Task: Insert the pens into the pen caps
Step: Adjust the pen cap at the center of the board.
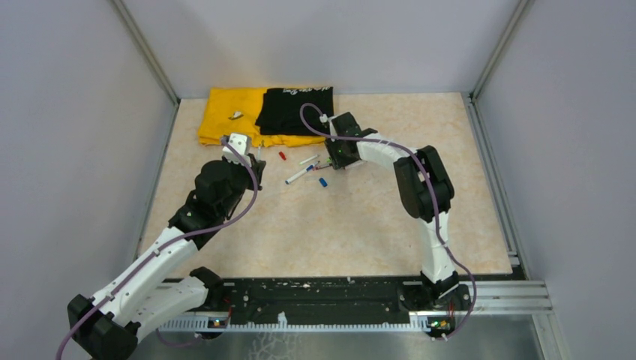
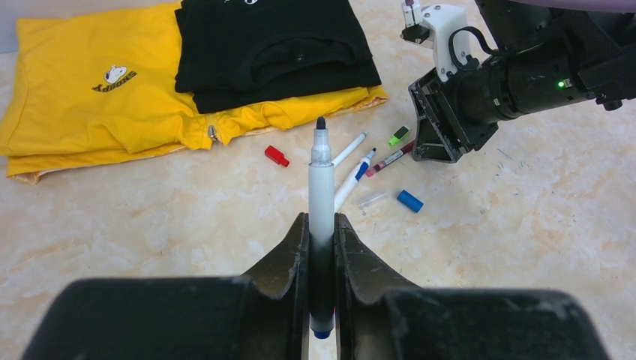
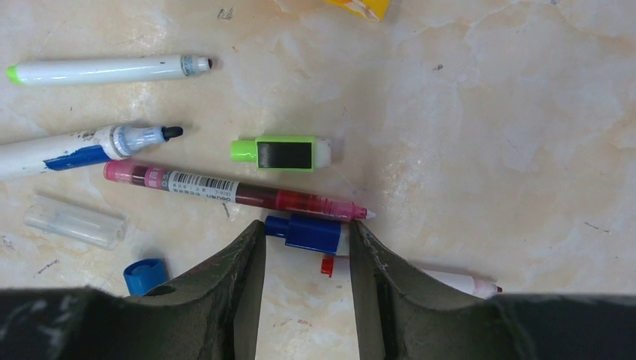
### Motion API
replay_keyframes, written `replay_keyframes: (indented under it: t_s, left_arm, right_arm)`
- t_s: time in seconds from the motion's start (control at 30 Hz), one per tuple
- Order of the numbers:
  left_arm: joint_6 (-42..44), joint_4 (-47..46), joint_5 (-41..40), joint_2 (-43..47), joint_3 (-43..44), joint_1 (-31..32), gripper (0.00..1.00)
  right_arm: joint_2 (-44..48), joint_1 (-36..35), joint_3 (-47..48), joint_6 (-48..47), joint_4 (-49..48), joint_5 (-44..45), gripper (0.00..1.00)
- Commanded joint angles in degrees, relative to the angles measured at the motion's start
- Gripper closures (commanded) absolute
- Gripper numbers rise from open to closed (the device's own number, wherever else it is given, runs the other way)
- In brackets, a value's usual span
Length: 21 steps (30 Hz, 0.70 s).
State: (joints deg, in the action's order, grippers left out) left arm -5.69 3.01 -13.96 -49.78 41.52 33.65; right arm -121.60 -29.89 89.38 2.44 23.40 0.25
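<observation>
Your left gripper (image 2: 321, 225): jaws clenched on a white-barrelled pen (image 2: 321, 176), black tip pointing away from the wrist camera, carried off the tabletop (image 2: 187, 217). The barrel's rear stretch is lost in shadow between the fingers (image 2: 292, 255), with only a blue end showing lowest down. Your right gripper (image 3: 307, 229): low over the loose pile, jaws astride a dark blue cap (image 3: 311, 232) that lies on the tabletop, a finger close at each end. You cannot tell whether they press it or only flank it. Just beyond that cap lies a maroon pen (image 3: 225, 191) with a barcode label, its pale tip near one finger. Farther on sits a short green piece (image 3: 281, 153) with a dark window; cap or stubby marker, not resolvable. A white pen with a green end (image 3: 105, 70) lies whole at the far side; a second white pen with a blue band (image 3: 75, 150) is cut off by the frame edge. A clear cap (image 3: 73, 223) lies beside it, and a lighter blue cap (image 3: 144, 275) is half hidden behind one finger. On the near side of the dark blue cap a small red bit (image 3: 328, 265) shows, mostly covered. A white pen with a red tip (image 3: 457, 281) emerges from behind the other finger, its barrel hidden, so you cannot say whether the two belong together. A red cap (image 2: 276, 156) lies well apart, near the yellow shirt (image 2: 97, 112), on which a folded black shirt (image 2: 277, 52) rests, cut off at the top.
</observation>
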Motion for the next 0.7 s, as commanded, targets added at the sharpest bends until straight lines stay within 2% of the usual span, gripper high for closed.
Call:
replay_keyframes:
  t_s: [0.0,0.23,0.47,0.67]
  left_arm:
    - [0.51,-0.79,0.44,-0.15,0.85,-0.05,1.00]
    - [0.51,-0.36,-0.95,-0.27,1.14,-0.03,1.00]
    - [0.53,-0.73,-3.55,1.44,0.58,0.00,1.00]
    - [0.60,-0.98,-4.79,2.26,0.23,-0.07,1.00]
  right_arm:
    - [5.80,-0.72,0.56,-1.76,-1.00,-2.08,0.61]
    - [14.37,-1.81,-7.11,-2.17,-1.69,-4.20,0.61]
    - [21.27,-6.80,-19.64,-4.20,-0.85,-4.98,0.60]
    - [24.55,-11.11,-25.51,-4.70,0.91,-4.87,0.59]
